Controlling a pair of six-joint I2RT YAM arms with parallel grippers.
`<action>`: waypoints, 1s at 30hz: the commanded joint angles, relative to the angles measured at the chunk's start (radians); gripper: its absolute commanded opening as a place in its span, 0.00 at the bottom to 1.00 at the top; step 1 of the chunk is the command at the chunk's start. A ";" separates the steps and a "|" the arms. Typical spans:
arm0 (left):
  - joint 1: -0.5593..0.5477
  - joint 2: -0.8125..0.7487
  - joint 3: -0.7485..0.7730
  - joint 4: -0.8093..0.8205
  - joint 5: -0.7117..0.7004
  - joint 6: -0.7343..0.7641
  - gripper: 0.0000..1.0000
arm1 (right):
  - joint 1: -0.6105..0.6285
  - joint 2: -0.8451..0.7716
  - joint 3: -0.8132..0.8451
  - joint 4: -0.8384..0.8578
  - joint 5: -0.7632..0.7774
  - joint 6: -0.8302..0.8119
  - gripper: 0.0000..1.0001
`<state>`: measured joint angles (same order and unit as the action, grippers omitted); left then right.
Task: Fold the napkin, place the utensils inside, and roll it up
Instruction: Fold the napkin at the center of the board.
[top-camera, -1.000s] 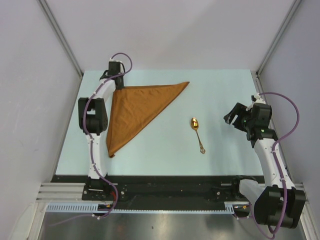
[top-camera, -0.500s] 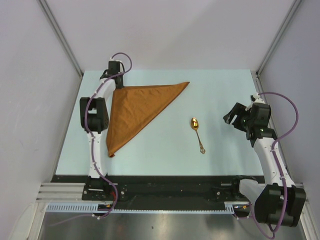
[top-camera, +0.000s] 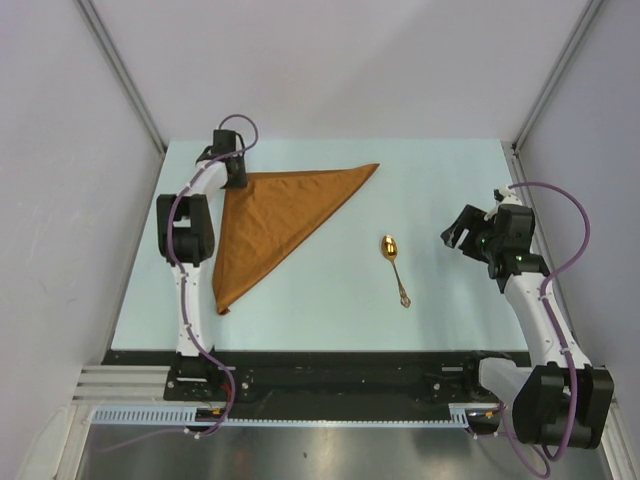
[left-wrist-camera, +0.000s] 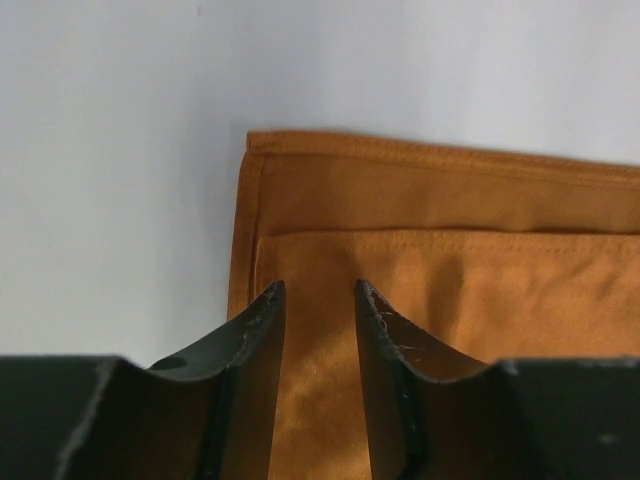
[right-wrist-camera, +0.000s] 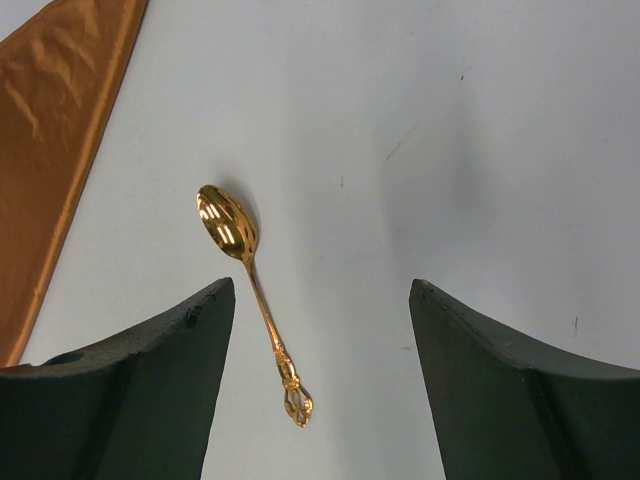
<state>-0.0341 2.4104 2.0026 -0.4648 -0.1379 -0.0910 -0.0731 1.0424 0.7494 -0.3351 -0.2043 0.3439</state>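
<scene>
The napkin (top-camera: 275, 215) lies folded triangular on the bench (top-camera: 450, 180), spoon (top-camera: 394, 268) well apart. Over its corner the left hand (left-wrist-camera: 318, 286) is narrowly parted; right hand (right-wrist-camera: 320, 284) spread wide.

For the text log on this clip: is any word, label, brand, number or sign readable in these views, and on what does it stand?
None: no text can be read in any view.
The napkin, the spoon, the table and the dark jaws of the left gripper and right gripper show no lettering, labels or numbers.
</scene>
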 joint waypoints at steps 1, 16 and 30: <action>0.030 -0.106 -0.063 -0.041 0.078 -0.104 0.41 | 0.009 -0.022 0.007 0.027 0.017 0.009 0.76; 0.020 -0.879 -1.080 0.399 0.052 -0.414 0.87 | 0.459 0.254 0.053 0.361 -0.052 0.181 0.76; -0.049 -1.145 -1.329 0.505 0.057 -0.547 0.87 | 0.412 0.941 0.482 0.784 -0.256 0.418 0.63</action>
<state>-0.0345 1.3354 0.6945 -0.0196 -0.0845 -0.5877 0.4030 1.8408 1.1370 0.2317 -0.3607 0.6147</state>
